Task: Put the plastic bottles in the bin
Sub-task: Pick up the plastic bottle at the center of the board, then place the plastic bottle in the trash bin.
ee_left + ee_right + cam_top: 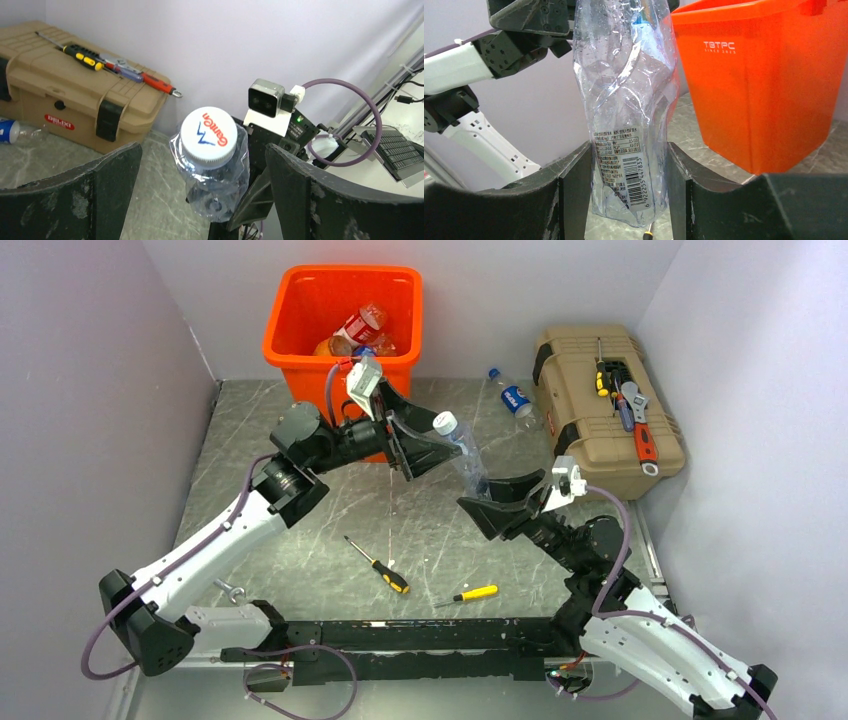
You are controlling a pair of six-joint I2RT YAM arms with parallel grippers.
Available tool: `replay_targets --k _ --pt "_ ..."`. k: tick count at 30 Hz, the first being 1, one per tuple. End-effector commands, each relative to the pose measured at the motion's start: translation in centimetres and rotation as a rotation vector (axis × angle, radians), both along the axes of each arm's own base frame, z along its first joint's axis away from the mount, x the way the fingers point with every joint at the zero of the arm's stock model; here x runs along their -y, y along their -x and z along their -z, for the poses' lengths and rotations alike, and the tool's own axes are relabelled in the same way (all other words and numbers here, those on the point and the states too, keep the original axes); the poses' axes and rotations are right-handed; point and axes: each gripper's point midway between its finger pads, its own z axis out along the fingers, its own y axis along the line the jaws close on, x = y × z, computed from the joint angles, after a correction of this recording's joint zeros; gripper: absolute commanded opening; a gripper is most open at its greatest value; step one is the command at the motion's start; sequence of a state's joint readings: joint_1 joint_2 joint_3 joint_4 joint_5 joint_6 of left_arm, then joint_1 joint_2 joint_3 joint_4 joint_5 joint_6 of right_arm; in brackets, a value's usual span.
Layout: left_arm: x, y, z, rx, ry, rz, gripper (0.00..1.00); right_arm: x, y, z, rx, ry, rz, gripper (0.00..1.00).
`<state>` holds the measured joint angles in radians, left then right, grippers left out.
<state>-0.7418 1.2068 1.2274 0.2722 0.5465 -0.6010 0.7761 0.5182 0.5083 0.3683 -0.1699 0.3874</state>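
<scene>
The crushed clear bottle (pixel 624 110), white-capped and barcode-labelled, is clamped by the right gripper (pixel 626 165). The left gripper (pixel 204 152) gapes wide around its cap (pixel 209 136), near the far-edge bin (pixel 345 273).

Pale lilac walls (pixel 90 360) are enclosing the grey marbled counter (pixel 430 540) on three sides, soft even light falling across it.
</scene>
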Motion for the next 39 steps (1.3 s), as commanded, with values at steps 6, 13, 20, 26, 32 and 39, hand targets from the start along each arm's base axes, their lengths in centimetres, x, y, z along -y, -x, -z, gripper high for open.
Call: replay_targets --k 6,13,20,26,32,39 --pt "0.9 -0.2 -2.8 0.095 0.071 -0.030 0.95 -0.6 1.6 -2.5 0.076 -0.061 -0.085 0.30" --pt "1.4 0.3 -3.1 0.124 0.079 0.001 0.59 -1.0 1.6 -1.8 0.061 -0.037 -0.097 0.31" --pt "1.6 0.7 -2.5 0.121 0.058 0.025 0.06 -0.7 1.5 -1.6 0.031 -0.002 -0.083 0.52" --pt "1.9 2.2 -1.7 0.133 -0.055 0.120 0.00 -1.3 1.5 -0.6 -0.053 0.194 -0.108 0.87" --pt "2.2 3.0 -1.2 0.117 -0.126 0.186 0.00 -1.6 1.2 -0.5 -0.063 0.281 -0.113 0.85" --pt "2.4 2.9 -1.4 0.088 -0.105 0.187 0.08 -2.4 0.0 0.1 -0.090 0.247 -0.092 0.52"
